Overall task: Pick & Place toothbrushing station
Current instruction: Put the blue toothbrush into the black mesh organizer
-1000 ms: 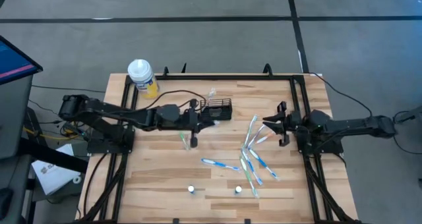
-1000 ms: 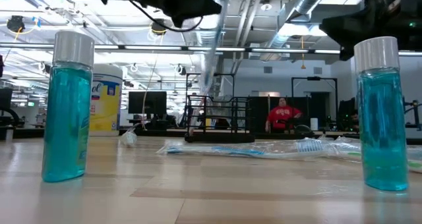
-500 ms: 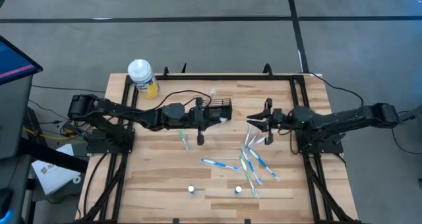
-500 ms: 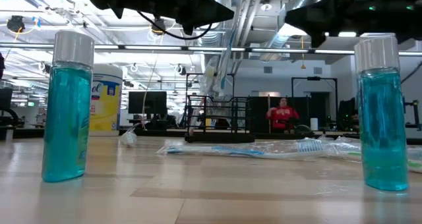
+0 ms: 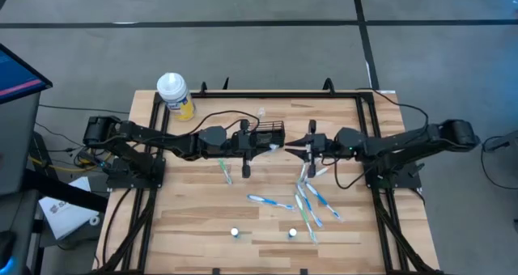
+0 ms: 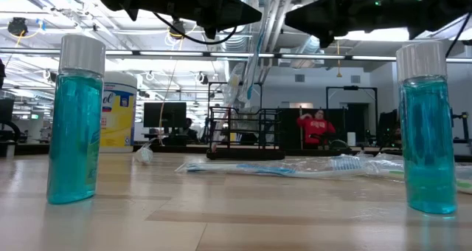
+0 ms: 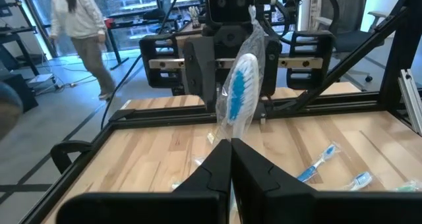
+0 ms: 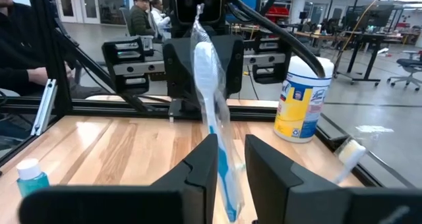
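1. Nearest the low camera, two clear bottles of turquoise liquid with silver caps are seen standing upright on the pale wooden tabletop point(image 5: 194, 226), one point(image 6: 74, 118) at the left of the low view and one point(image 6: 428, 125) at the right, well apart.
2. Behind them, a scatter of clear-wrapped toothbrushes with blue and green handles point(image 5: 307, 198) is spread flat on the wood, mostly on the right half of the table.
3. One more wrapped toothbrush with a green handle point(image 5: 226, 172) is seen lying apart from the scatter, just in front of the left arm.
4. Mid-table, the left gripper point(image 5: 246, 142) is closed tight on a clear-wrapped toothbrush with a blue and white head point(image 7: 239, 85), which is held upright above the table.
5. The right gripper point(image 8: 227, 168) is reached in from the right to face it, and its fingers are slightly open and pointed at the same wrapped toothbrush, just short of it.
6. The toothbrushing station, a small black rectangular wire-mesh holder box point(image 5: 269, 133), is placed on the table just behind the two grippers, near the table's middle.
7. At the far left corner, a yellow canister with a white cap point(image 5: 176, 95) is stood upright.
8. Beyond the table, seated and walking people are visible in the room.
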